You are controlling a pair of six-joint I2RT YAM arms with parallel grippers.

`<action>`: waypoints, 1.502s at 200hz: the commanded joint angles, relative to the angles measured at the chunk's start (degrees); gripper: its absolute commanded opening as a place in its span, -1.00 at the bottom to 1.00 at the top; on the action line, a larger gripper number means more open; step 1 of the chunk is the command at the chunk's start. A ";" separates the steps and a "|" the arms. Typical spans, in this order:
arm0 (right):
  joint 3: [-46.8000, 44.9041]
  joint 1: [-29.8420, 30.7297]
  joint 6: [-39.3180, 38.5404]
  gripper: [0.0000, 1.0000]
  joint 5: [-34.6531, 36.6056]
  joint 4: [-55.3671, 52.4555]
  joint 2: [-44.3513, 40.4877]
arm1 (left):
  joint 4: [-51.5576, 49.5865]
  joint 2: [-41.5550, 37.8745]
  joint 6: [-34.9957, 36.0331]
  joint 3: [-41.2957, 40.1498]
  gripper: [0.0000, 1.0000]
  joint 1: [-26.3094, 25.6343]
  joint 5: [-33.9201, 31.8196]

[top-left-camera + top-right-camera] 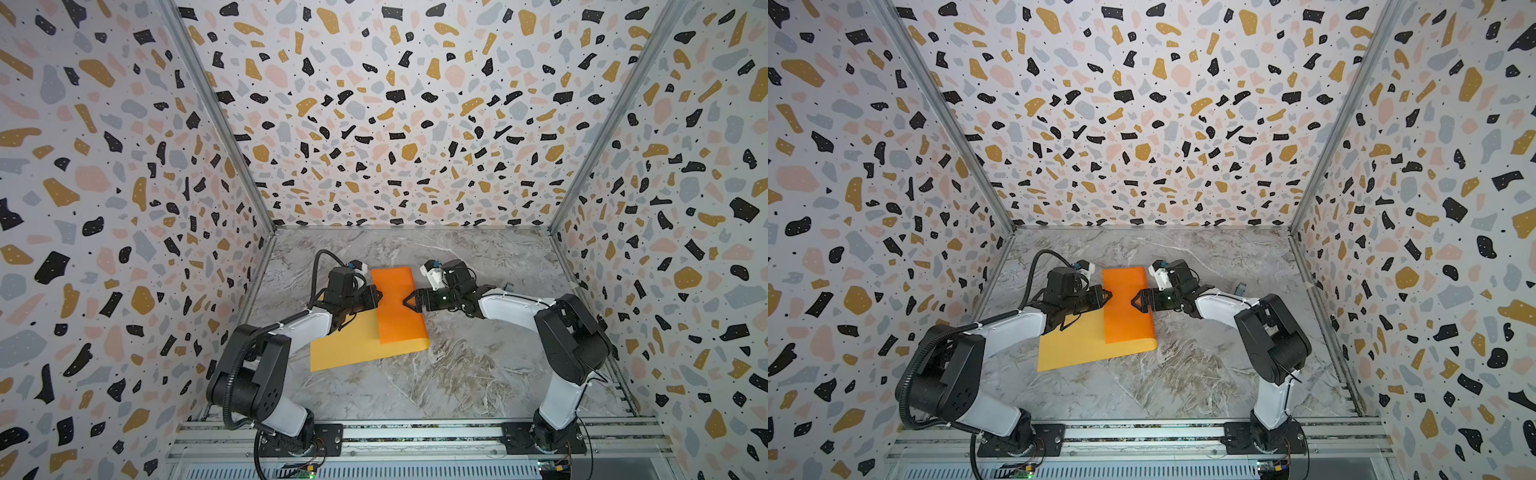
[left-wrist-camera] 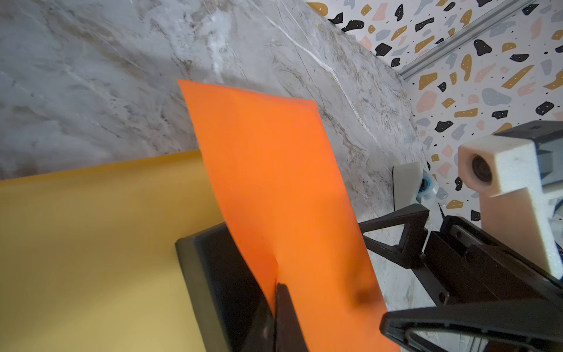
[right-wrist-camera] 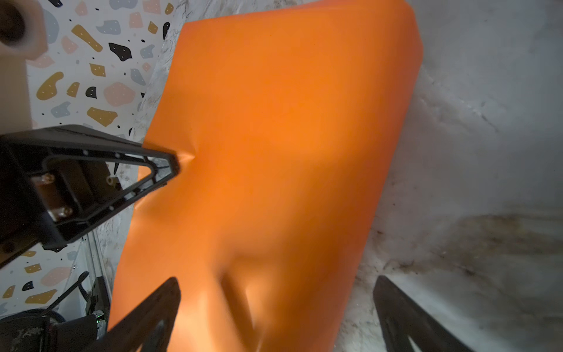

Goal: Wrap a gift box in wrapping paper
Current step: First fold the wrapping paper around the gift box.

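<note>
Left pincer (image 1: pixel 377 297) clenched on the free edge of the wrapping paper (image 1: pixel 397 320), whose folded-over orange part has its long axis running near-to-far. Gift box (image 2: pixel 213 274) looks tucked under that fold, mostly hidden. Right pincer (image 1: pixel 409 300) released, facing it from the fold side; bare desk (image 1: pixel 478 365) further right.

Large rectangular mustard-yellow-and-orange wrapping paper (image 1: pixel 353 345) lies on grey marble surface (image 1: pixel 457 382), midway between arms. Sheet's right part folded leftward over small dark navy cardboard gift box (image 2: pixel 219 274). Box sits on sheet, under flap, one side showing in left wrist view. Left gripper (image 1: pixel 377 297) at flap's left edge; right gripper (image 1: pixel 409 300) at flap's right, folded side.
</note>
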 commanded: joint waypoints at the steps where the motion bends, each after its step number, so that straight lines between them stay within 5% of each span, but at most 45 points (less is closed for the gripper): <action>1: 2.18 0.41 0.15 0.98 -0.03 -1.41 0.93 | 1.28 -1.39 1.22 -0.84 -1.00 0.68 0.98; 300: 5.23 -0.36 1.88 0.89 -1.92 -0.79 6.07 | 1.33 -2.02 1.24 -3.25 -1.00 2.31 0.63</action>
